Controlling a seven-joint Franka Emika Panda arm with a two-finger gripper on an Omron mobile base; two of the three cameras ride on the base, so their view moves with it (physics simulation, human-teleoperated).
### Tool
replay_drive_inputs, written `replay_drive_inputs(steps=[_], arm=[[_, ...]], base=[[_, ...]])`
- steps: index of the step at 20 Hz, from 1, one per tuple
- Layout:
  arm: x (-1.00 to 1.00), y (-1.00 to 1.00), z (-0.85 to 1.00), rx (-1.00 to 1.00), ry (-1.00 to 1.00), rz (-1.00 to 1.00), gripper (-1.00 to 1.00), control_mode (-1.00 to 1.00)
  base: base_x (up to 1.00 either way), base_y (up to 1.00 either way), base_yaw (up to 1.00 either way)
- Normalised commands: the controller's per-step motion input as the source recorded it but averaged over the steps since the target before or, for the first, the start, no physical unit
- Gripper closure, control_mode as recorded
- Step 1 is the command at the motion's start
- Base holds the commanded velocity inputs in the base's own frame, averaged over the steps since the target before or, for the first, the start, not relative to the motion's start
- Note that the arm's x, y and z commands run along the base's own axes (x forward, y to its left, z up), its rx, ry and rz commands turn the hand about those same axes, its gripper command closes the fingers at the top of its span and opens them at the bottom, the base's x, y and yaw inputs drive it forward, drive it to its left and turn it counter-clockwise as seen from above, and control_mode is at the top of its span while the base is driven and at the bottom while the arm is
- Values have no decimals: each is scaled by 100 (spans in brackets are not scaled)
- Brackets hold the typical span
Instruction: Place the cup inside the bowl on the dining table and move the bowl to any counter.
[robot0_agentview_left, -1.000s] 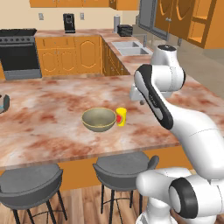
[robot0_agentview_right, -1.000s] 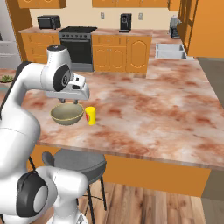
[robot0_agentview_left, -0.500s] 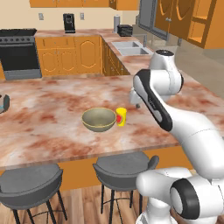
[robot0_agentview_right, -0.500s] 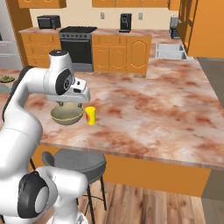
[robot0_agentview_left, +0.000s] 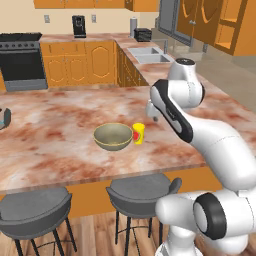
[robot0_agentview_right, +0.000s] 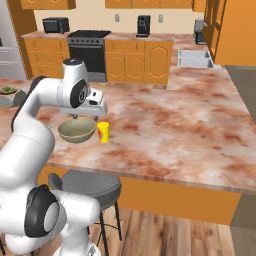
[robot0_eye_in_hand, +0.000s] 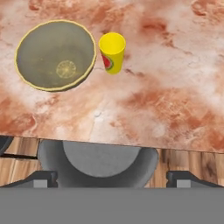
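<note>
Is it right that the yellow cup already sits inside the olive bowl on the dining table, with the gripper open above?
Not quite. The yellow cup stands upright on the dining table beside the olive bowl, not inside it; the hand view shows no cup in the bowl. The rest holds.

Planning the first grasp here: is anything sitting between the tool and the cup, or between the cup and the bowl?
Nothing visible. The cup stands upright right beside the bowl on the dining table; bare marble lies before the open tool.
</note>
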Motion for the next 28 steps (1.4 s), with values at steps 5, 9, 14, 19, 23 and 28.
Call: replay_drive_inputs(steps=[5, 9, 14, 19, 23, 28], arm=[[47, -2, 0, 0, 0, 0, -100, -100], [46, 0, 0, 0, 0, 0, -100, -100], [41, 0, 0, 0, 0, 0, -100, -100], [43, -1, -1, 0, 0, 0, -100, -100], [33, -7, -6, 0, -1, 0, -100, -100], [26, -7, -7, 0, -2, 0, -100, -100]], base=[[0, 0, 0], [0, 0, 0], [0, 0, 0], [0, 0, 0], [0, 0, 0], [0, 0, 0]])
